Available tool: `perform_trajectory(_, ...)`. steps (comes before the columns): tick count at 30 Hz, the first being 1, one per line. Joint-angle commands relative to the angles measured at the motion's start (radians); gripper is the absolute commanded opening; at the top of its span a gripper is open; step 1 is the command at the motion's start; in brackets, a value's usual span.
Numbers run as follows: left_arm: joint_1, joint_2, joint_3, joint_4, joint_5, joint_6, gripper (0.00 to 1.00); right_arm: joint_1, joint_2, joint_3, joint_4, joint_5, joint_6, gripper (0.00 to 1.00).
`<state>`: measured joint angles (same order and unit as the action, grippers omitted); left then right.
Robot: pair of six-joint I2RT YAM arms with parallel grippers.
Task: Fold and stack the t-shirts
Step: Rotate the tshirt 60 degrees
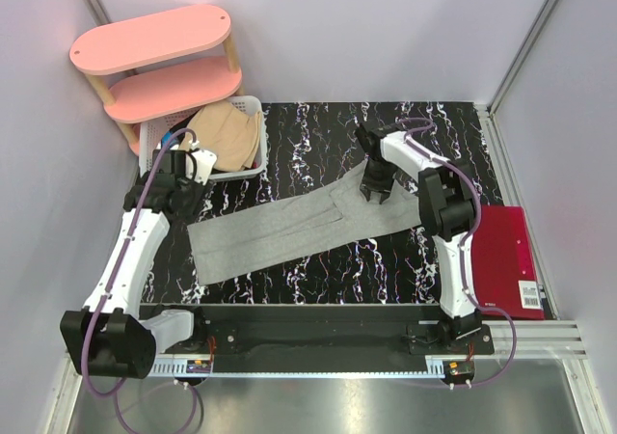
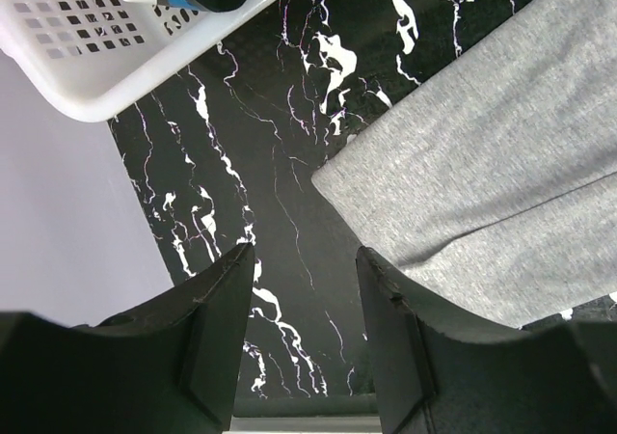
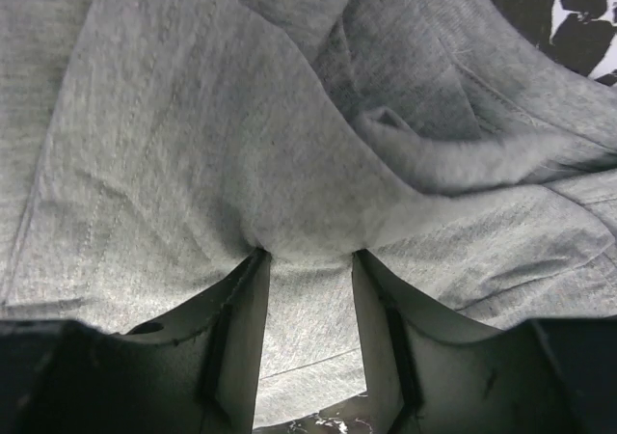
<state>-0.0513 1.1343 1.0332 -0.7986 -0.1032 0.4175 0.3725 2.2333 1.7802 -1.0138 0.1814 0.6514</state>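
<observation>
A light grey t-shirt [image 1: 289,231] lies spread in a long band across the black marble table [image 1: 318,135]. My right gripper [image 1: 376,191] is at its right end. In the right wrist view the right gripper [image 3: 308,256] is open, its fingertips [image 3: 258,260] pressing into the rumpled grey t-shirt [image 3: 193,145], with cloth between them. My left gripper [image 1: 181,178] hovers by the shirt's left end. In the left wrist view the left gripper [image 2: 306,256] is open and empty over bare table, the grey t-shirt [image 2: 482,145] just to its right. A tan t-shirt [image 1: 231,133] lies in the basket.
The white lattice basket [image 1: 249,173] stands at the table's back left, close to the left gripper, and shows as the basket [image 2: 67,58] in the left wrist view. A pink two-tier shelf [image 1: 154,39] rises behind it. A red flat item [image 1: 506,256] lies on the table's front right corner.
</observation>
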Motion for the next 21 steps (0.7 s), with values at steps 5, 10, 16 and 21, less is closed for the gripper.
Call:
perform_trajectory(5, 0.008, 0.008, 0.031, 0.044, -0.058, 0.055, 0.52, -0.078, 0.109, 0.014, 0.015, 0.107, 0.005, 0.48)
perform_trajectory(10, 0.018, 0.015, 0.028, 0.044, -0.044, 0.095, 0.53, -0.219, 0.144, 0.113, -0.008, 0.110, -0.021, 0.49)
perform_trajectory(16, 0.019, 0.012, 0.005, -0.017, -0.024, 0.188, 0.54, -0.349, 0.206, 0.249, -0.020, 0.026, -0.039, 0.49)
perform_trajectory(21, 0.019, -0.013, -0.027, -0.042, 0.040, 0.237, 0.54, -0.365, 0.253, 0.401, -0.071, 0.003, -0.079, 0.49)
